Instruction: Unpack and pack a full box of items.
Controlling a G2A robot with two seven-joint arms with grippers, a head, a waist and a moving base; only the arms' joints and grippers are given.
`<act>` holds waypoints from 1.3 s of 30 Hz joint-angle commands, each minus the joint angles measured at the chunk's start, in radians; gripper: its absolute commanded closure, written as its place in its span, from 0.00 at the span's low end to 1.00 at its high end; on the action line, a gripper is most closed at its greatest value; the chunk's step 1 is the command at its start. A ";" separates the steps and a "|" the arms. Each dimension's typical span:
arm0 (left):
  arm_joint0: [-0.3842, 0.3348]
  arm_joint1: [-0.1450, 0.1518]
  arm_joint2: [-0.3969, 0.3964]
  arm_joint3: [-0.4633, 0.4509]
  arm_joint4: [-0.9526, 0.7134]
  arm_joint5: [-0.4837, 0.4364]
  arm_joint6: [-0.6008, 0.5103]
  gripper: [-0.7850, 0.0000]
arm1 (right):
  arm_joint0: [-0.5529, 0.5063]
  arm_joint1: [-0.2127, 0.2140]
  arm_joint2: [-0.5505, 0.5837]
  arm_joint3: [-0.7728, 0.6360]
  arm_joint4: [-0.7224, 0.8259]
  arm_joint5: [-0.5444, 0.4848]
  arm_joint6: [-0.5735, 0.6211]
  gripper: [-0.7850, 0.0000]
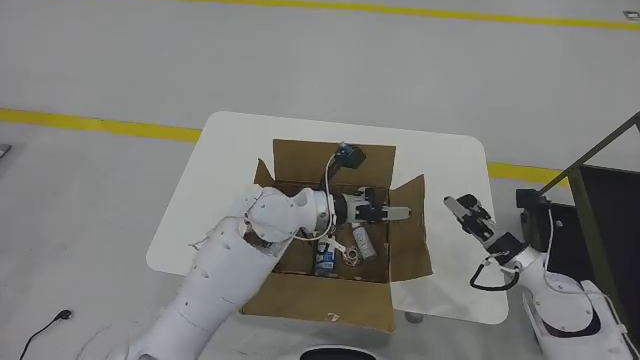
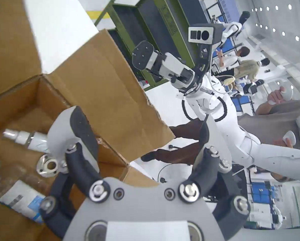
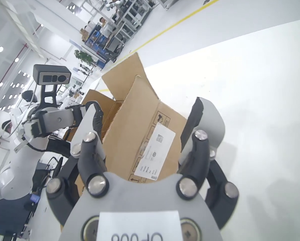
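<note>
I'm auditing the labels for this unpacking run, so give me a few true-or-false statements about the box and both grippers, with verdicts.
1. The cardboard box stands open with its flaps folded outward. True.
2. The left gripper is shut on an item. False: its fingers are spread and hold nothing, above the box's inside.
3. A metal flange lies on the floor of the box. True.
4. The right gripper is down inside the box. False: it is over the white table, outside the box's side flap, open and empty.
</note>
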 commanded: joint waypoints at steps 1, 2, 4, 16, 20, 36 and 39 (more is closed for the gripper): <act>0.070 0.019 -0.058 -0.066 0.021 0.026 -0.016 0.00 | 0.000 0.002 0.000 -0.025 -0.004 0.021 0.035 0.02; 0.090 0.025 -0.074 -0.081 0.031 0.033 -0.026 0.00 | 0.003 0.004 -0.006 -0.039 -0.009 0.038 0.063 0.03; 0.116 0.036 -0.092 -0.100 0.090 0.043 -0.030 0.00 | 0.015 0.005 -0.020 -0.063 -0.024 0.082 0.101 0.04; 0.145 0.047 -0.098 -0.116 0.162 0.077 -0.027 0.00 | 0.096 0.005 -0.124 -0.048 -0.197 0.252 0.153 1.00; 0.145 0.047 -0.098 -0.116 0.162 0.077 -0.027 0.00 | 0.090 0.007 -0.116 -0.022 -0.194 0.249 0.150 1.00; 0.145 0.047 -0.098 -0.116 0.162 0.077 -0.027 0.00 | 0.038 0.017 0.011 -0.019 -0.182 0.038 -0.038 0.00; 0.145 0.047 -0.098 -0.116 0.162 0.077 -0.027 0.00 | 0.012 0.017 0.052 -0.045 -0.266 0.007 -0.150 0.16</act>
